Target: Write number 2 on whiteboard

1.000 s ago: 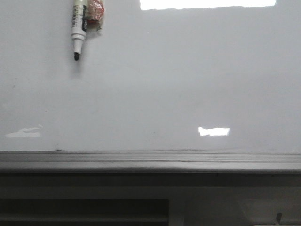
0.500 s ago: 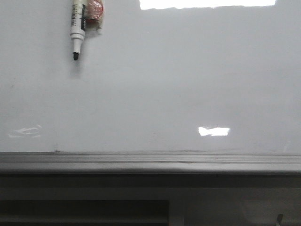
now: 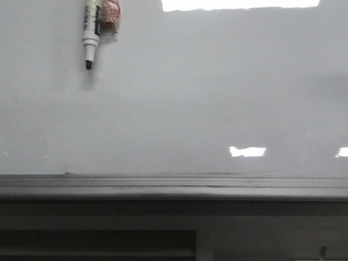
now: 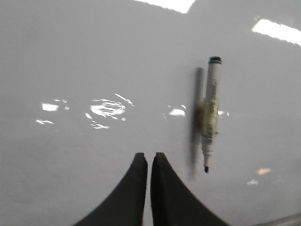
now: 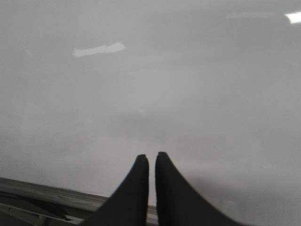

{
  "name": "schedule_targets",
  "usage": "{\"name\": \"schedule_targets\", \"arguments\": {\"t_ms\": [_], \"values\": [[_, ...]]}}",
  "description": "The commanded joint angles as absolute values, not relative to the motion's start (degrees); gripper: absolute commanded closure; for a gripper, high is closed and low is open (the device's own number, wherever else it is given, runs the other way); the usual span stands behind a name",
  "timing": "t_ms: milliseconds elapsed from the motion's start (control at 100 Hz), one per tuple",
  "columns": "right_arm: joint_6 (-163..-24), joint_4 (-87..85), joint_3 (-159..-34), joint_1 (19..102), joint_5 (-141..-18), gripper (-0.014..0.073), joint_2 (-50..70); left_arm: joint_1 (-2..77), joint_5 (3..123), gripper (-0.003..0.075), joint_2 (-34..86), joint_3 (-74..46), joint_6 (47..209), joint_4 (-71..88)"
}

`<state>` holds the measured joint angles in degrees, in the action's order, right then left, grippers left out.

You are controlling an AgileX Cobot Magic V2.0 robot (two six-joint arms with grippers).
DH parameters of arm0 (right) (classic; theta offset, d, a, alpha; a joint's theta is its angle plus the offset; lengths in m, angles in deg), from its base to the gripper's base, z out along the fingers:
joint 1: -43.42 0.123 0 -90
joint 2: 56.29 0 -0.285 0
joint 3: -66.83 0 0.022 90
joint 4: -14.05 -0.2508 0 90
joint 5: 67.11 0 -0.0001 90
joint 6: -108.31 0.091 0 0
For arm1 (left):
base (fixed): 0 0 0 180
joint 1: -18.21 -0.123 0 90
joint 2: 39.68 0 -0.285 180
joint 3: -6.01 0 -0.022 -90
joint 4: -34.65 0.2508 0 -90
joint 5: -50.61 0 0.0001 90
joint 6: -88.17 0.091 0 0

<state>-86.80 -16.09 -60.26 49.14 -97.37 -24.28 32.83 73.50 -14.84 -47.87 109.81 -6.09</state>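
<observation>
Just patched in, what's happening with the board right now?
Nothing is being handled. The whiteboard carries no writing, so the 2 is not drawn yet. An uncapped marker hangs at its upper left, tip down, fixed there by something reddish I can't identify. The left gripper is shut and empty, next to the marker without touching it. The right gripper is also shut and empty, over bare board near the ledge.

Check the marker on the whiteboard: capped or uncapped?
Uncapped. The marker hangs tip-down on the whiteboard with its dark nib bare in the front view; the left wrist view shows the same exposed nib. No cap is visible.
</observation>
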Motion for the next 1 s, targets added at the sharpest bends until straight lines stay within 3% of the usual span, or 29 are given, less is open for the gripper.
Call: {"name": "schedule_targets", "arguments": {"t_ms": [0,120,180,230,560,990], "values": [[-88.3,-16.4,-63.2,50.1,-95.1,0.0459,-23.2,36.8,70.4,0.0643,-10.4,-44.9,110.8,-9.3],[-88.3,-16.7,-63.5,50.2,-94.9,0.0196,-23.2,41.7,67.3,0.0417,-4.4,-43.2,110.8,-11.2],[-88.3,-16.7,-63.5,50.2,-94.9,0.0156,-23.2,43.9,65.7,0.0307,-1.1,-42.2,110.8,-12.3],[-88.3,-16.7,-63.5,50.2,-94.9,0.0159,-23.2,46.2,64.3,0.0267,1.6,-41.4,110.8,-12.5],[-88.3,-16.8,-63.5,50.2,-94.9,0.0159,-23.2,57.9,49.3,0.0313,18.1,-37.1,112.8,-11.2],[-88.3,-16.8,-63.5,50.2,-94.9,0.0159,-23.2,58.7,47.5,0.0313,29.5,-31.2,112.8,-10.7]]}}
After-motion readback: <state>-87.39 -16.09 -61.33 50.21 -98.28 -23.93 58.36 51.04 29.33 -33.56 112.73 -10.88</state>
